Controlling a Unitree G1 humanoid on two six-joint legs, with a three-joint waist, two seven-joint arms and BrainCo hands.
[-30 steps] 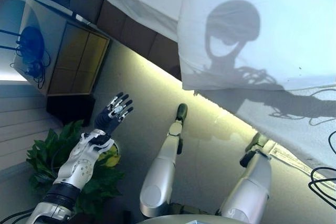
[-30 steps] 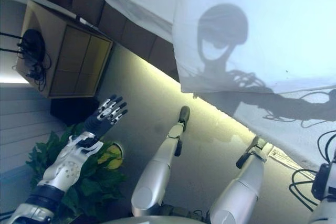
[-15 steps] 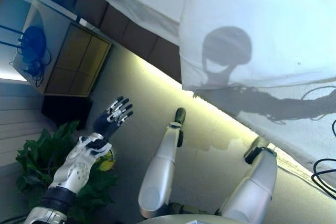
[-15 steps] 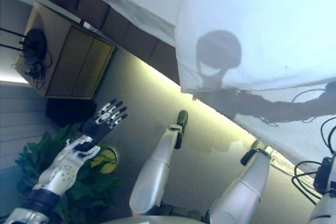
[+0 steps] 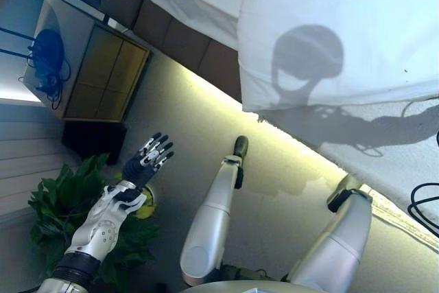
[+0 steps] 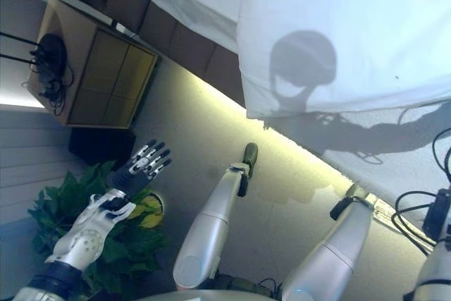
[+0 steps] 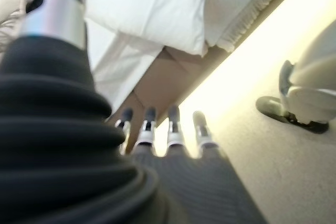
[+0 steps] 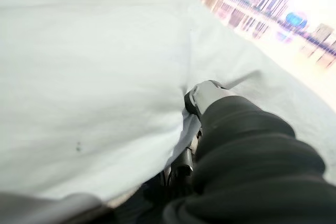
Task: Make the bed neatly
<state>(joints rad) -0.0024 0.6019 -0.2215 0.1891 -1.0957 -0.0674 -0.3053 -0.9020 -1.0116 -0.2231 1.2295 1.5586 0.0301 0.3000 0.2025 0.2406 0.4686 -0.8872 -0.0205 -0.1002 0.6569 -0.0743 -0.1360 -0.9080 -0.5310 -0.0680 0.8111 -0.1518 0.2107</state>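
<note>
The bed's white duvet (image 5: 343, 18) lies across the upper right, and its edge hangs over a lower white cover (image 5: 384, 149). My right hand (image 8: 207, 98) shows only in the right wrist view. Its thumb lies on top of the duvet's edge (image 8: 79, 77) and its fingers curl underneath, pinching the cloth. My left hand (image 5: 147, 162) is open with straight fingers, raised over the floor beside the bed and holding nothing. It also shows in the left wrist view (image 7: 157, 145), facing the bed's corner.
The bed's brown padded base (image 5: 171, 39) runs diagonally, with a lit strip along the floor under it. A wooden nightstand (image 5: 89, 66) stands at the upper left, with black cables on it. A green potted plant (image 5: 62, 197) stands below my left hand.
The camera has shifted a little. My left hand has stayed raised and open over the plant. The duvet's hanging edge on the right sits slightly higher.
</note>
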